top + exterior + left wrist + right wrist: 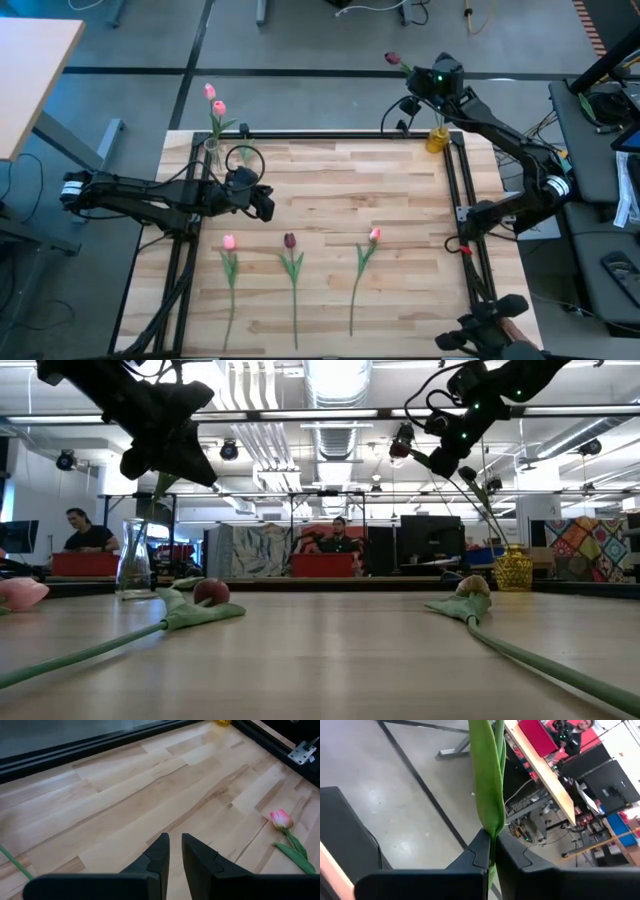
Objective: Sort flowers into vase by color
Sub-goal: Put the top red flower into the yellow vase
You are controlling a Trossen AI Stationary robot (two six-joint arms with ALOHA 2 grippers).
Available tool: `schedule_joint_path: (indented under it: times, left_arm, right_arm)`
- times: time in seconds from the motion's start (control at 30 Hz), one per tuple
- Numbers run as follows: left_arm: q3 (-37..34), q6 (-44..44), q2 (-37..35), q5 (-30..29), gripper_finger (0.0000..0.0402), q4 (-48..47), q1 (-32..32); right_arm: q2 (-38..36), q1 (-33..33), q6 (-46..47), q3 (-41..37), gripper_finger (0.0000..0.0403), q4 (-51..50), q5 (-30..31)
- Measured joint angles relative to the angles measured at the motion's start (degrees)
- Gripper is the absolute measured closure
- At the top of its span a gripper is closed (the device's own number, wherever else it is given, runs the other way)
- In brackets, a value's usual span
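Right gripper [491, 851], above the yellow vase [437, 139], jaws clamped on a maroon tulip's [392, 59] stem. Left gripper [175, 851] near the clear vase [212, 152], jaws slightly apart, empty.

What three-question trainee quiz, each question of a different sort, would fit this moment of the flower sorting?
1. True or false: the right tool is shut on a dark tulip above the yellow vase.
2. How many tulips lie flat on the table? A) two B) three C) five
3. Fill in: the clear vase at the table's far left corner holds ___ tulips.

Key:
1. True; its stem and leaf sit between the closed fingers.
2. B: a pink one, a dark one and another pink one.
3. Pink. The left tool hangs nearby over bare wood, holding nothing.
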Motion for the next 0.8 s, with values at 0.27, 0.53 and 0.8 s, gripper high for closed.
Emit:
schedule_joint_path:
  times: [0.27,0.53,0.8]
  left_arm:
    - [0.00,-0.01,0.00,-0.02,0.0366,-0.02,0.00]
    - [0.00,0.00,0.00,-0.02,0.0366,-0.06,0.00]
    - [0.00,0.65,0.00,0.00,0.0366,-0.09,0.00]
  right_arm:
    - [-1.12,0.91,8.91,0.02,0.0394,-1.90,8.85]
    - [-4.46,4.03,16.96,-1.51,0.0394,-0.71,20.22]
    - [-13.85,7.52,23.06,-11.43,0.0394,9.29,28.89]
